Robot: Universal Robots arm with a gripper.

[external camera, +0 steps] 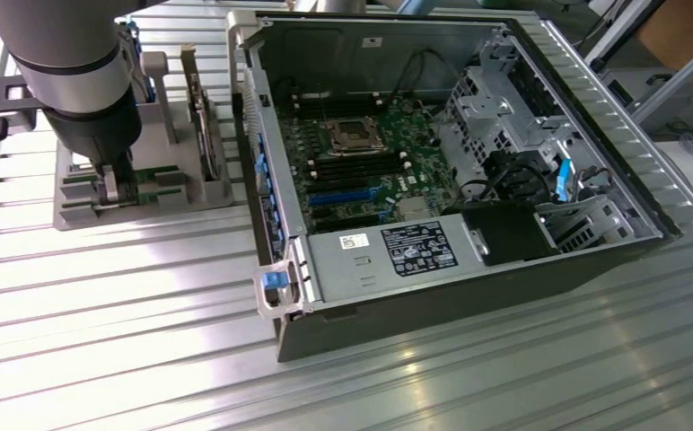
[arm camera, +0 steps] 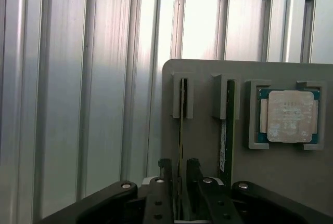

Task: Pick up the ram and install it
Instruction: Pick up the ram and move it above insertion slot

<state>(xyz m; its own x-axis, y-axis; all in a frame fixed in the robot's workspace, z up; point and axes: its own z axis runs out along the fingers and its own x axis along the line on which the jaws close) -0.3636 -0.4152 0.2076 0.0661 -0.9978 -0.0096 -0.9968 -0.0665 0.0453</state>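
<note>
The ram [arm camera: 181,125] is a thin green stick standing on edge in a slot of the grey holder [arm camera: 203,146]. My gripper [arm camera: 179,174] straddles its near end, one black finger [arm camera: 165,174] on each side, with a thin dark gap left on both sides. In the exterior view the gripper [external camera: 117,184] points straight down into the holder [external camera: 83,215] at that view's left. A second green stick [arm camera: 225,130] stands in the neighbouring slot. The open computer case [external camera: 442,162] lies to the exterior view's right, with its green motherboard [external camera: 359,162] exposed.
A square silver processor [arm camera: 289,116] sits in a pocket of the holder beside the sticks. An expansion card [external camera: 203,117] stands upright in the holder between my arm and the case wall. The ribbed metal table [external camera: 131,323] stretches around.
</note>
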